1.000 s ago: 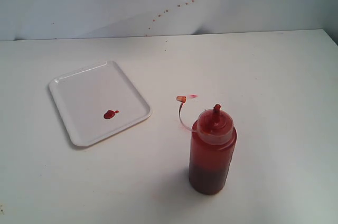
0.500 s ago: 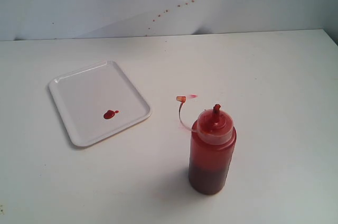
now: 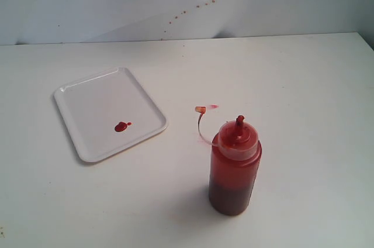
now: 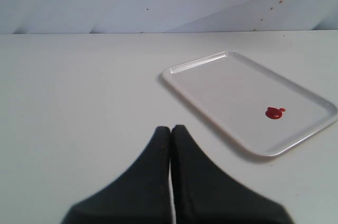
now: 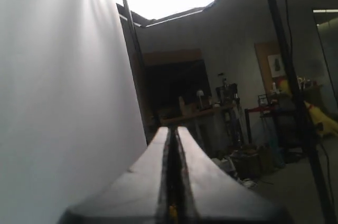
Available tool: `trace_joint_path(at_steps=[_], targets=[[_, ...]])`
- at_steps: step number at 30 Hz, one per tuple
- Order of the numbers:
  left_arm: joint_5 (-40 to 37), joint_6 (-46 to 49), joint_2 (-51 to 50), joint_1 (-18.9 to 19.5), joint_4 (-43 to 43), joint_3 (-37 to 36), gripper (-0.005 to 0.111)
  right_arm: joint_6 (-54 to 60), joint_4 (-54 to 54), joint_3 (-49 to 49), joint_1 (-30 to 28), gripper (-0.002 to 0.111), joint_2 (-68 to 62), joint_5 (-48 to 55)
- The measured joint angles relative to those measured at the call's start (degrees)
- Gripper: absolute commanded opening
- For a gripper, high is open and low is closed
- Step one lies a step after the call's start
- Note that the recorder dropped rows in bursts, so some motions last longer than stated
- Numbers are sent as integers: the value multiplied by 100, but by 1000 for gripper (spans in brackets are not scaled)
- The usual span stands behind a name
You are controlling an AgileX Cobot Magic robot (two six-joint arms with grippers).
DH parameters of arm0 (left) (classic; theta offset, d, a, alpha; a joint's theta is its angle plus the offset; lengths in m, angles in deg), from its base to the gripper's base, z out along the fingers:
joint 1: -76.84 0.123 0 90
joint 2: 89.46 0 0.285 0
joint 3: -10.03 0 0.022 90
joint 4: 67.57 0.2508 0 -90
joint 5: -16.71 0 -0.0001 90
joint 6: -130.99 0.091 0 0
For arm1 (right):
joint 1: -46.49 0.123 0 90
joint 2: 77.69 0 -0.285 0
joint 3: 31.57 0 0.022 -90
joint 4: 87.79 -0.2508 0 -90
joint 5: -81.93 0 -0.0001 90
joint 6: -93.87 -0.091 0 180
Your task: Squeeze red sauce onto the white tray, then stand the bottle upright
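A: Is there sauce on the tray?

B: Yes. 1 small glossy blob of red sauce (image 3: 121, 126), with a tiny droplet at its edge, lies on the white tray (image 3: 99, 99). The rest of the tray looks bare.

A: And the bottle?

B: The bottle (image 3: 235, 169) stands upright on the table (image 3: 310, 84), well apart from the tray and to its right in the exterior view. Its nozzle (image 3: 239, 120) points up and is stained red. The tip cap (image 3: 200, 109) hangs off on its thin tether, so the nozzle is uncapped.

A: What are the 2 grippers doing?

B: Nothing with the bottle. The left gripper (image 4: 171, 130) is clenched, jaws pressed together and empty. It sits low over the table, near the tray but not touching it. The right gripper (image 5: 172, 130) is clenched too and holds nothing. Its camera looks past a white sheet (image 5: 58, 102) into the room. Neither arm shows in the exterior view.

A: So what is left?

B: As I judge it, nothing the task asks for. The squeeze is done and the bottle is standing. Capping isn't requested. The only strays are a faint pink smear (image 3: 214, 106) on the table by the tip cap and red specks (image 3: 193, 9) on the backdrop.
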Motion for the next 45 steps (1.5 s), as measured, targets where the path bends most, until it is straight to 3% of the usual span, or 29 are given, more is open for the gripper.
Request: trace_joint_path(at_steps=[4,10,14,22,35,40,45], targets=[[0,0,0,0,0,0,0,-2457,1830,-428,0,0,0,-59],[0,0,0,0,0,0,0,-7269,7012,-1347,0,0,0,-178],[0,0,0,0,0,0,0,-8867,8772,-1849,0,0,0,54],[0,0,0,0,0,0,0,-9179,9144,-2411,0,0,0,977],[0,0,0,0,0,0,0,-8851,9421,-2427,0,0,108,3944],[0,0,0,0,0,0,0,-8851,9459,-2427,14,0,108,4102],[0,0,0,0,0,0,0,-8851,9459,-2427,392,0,108,4102]])
